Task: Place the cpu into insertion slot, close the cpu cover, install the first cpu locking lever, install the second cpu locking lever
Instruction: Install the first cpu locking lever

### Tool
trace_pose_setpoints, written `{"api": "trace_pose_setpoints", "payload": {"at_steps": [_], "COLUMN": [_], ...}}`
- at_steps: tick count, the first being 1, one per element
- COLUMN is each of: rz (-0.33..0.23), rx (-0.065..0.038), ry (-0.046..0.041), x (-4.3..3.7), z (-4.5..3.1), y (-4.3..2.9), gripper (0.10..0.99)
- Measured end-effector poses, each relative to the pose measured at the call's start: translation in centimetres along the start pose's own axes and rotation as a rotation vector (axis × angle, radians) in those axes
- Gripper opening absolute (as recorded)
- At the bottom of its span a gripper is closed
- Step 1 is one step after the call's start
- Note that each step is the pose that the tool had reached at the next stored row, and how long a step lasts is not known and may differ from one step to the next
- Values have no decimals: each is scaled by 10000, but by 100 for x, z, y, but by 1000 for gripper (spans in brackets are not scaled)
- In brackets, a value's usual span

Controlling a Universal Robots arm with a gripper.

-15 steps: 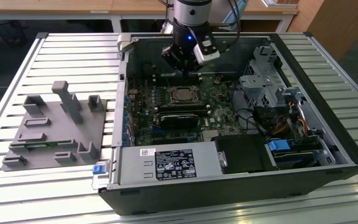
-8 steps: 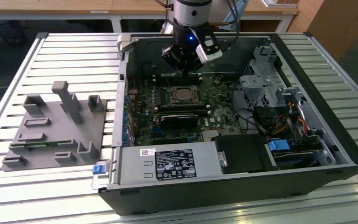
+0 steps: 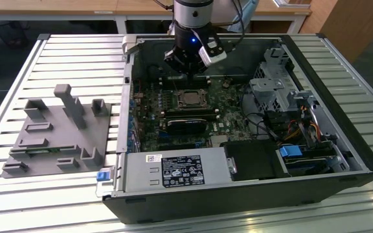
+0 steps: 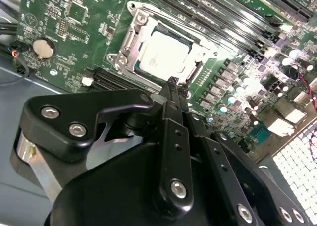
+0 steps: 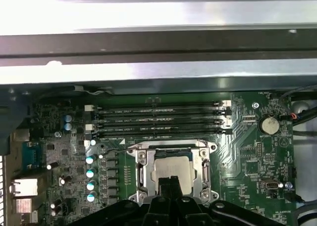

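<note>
The cpu (image 4: 166, 55) is sitting in the insertion slot (image 5: 171, 152), mid circuit board (image 5: 247, 137), with the cpu cover (image 4: 198, 46) lying over it. The gripper (image 4: 172, 83), fingers together and empty, is hovering at the cover's edge. Lever step likely, calling for a steady hooking push.

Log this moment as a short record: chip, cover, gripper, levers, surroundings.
chip: cpu lies flat on the green board
cover: metal frame is down around the cpu, whose top shows through its window
gripper: the gripper is shut, tips at the frame's edge beside the cpu
levers: cannot tell if latched
surroundings: open computer case on a slatted table; grey fixture on the exterior view's left
</note>
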State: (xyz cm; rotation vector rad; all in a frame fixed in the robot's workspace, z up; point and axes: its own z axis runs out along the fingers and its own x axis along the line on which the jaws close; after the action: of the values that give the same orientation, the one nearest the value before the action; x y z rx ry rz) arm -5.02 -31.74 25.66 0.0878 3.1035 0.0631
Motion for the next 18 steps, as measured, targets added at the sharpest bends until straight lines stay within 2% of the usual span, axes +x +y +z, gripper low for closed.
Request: {"api": "trace_pose_setpoints", "payload": {"at_steps": [3, 11, 18], "rz": [-26, -319, -353], "rx": [-7, -43, -52], "ry": [-37, -22, -23], "x": [51, 140, 315], "z": [3, 23, 17], "y": [-2, 2, -8], "gripper": [106, 106, 106]}}
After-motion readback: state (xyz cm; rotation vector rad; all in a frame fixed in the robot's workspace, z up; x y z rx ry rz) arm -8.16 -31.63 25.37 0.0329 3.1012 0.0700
